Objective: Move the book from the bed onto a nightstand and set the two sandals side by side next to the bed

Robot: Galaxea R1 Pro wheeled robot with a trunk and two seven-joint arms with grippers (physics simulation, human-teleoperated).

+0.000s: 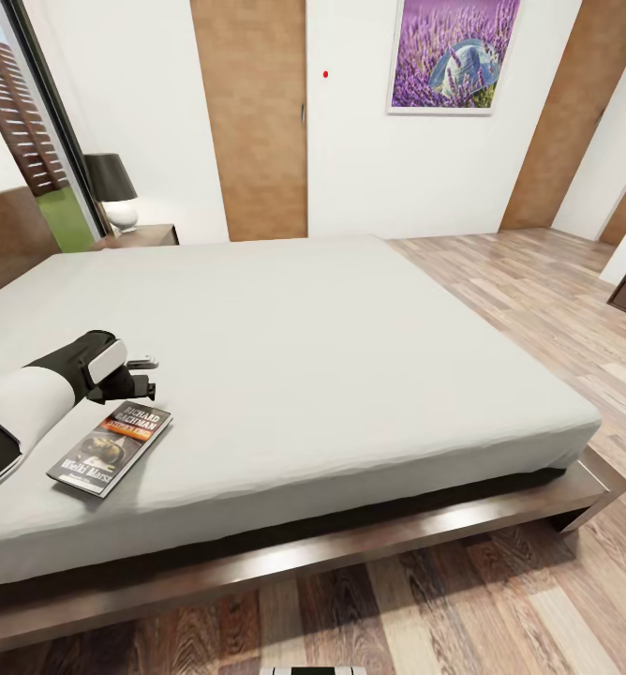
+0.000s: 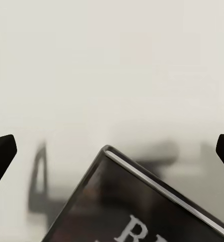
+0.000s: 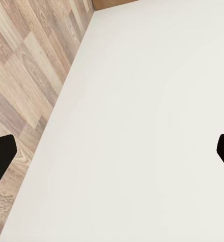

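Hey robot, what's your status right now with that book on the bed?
Left hand open, hovering at the book's top edge. Book flat on the bed, not gripped. Right hand open, facing a white wall. Nothing in the way.

Home bedroom: large bed point(image 1: 304, 328), nightstand point(image 1: 149, 234) with lamp point(image 1: 114, 190), wall picture point(image 1: 454, 54), wood floor point(image 1: 538, 281).

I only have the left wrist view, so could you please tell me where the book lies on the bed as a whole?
Observer: The book lies flat near the bed's front edge, beside the left claw.
Operator: Thank you. Is a nightstand anywhere in sight?
Observer: Yes, a nightstand with a lamp stands beyond the bed's far side, by the window.
Operator: And is the right claw holding anything?
Observer: No, the right claw is open facing a white wall and the floor.
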